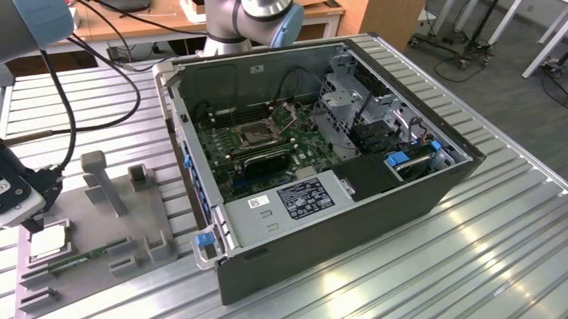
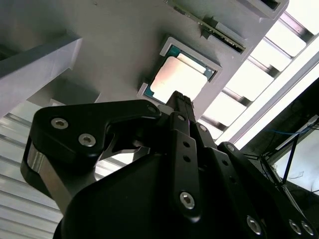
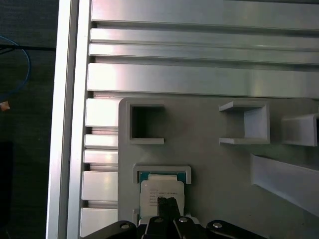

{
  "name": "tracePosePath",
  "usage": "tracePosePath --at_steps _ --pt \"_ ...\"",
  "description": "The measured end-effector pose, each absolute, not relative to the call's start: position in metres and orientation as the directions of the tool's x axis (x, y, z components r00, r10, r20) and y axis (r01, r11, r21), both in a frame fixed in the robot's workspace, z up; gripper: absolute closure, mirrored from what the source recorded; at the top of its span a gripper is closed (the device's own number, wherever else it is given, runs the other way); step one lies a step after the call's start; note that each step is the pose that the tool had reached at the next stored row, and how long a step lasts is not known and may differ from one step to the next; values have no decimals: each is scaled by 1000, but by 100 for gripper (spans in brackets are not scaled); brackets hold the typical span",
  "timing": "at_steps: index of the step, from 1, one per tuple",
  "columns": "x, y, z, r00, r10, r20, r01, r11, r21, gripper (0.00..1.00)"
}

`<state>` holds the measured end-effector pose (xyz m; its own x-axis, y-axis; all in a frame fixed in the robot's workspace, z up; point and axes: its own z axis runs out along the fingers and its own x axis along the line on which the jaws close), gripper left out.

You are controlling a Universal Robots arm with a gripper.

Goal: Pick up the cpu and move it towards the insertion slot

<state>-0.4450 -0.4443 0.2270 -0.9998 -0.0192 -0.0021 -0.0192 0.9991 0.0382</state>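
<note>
Gripper: the gripper (image 1: 34, 224) hangs at 9 o'clock in the exterior view, low over the left side of a grey plate (image 1: 133, 219).
Fingers: the fingers (image 3: 162, 203) are pressed tip to tip with nothing between them. In both wrist views the tips sit over the edge of the chip. Whether they touch it cannot be told.
Cpu: the cpu (image 1: 49, 242) lies flat, silvery top up, in a shallow square nest of the plate. In the exterior view it is just beside the gripper, at its 5 o'clock. In the second wrist view the cpu (image 2: 174, 74) shows a blue-green rim.
Stick: a thin green stick (image 1: 89, 254) lies in its own holder on the plate, at 4 o'clock from the cpu.
Arm: the arm (image 1: 249, 16) has its base at 12 o'clock in the exterior view, behind the case.
Slot: the slot (image 1: 257, 135), a dark square in a silvery frame, sits on the green board inside the case. It is at 2 o'clock from the cpu, well apart.
Case: the open case (image 1: 355, 219) stands on the slatted table (image 1: 497, 219), beside the plate.
</note>
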Motion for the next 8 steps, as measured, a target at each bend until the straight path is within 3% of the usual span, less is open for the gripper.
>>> tracePosePath --at_steps 8 --pt "-445 -449 226 -1000 -19 -2 -19 999 38 89"
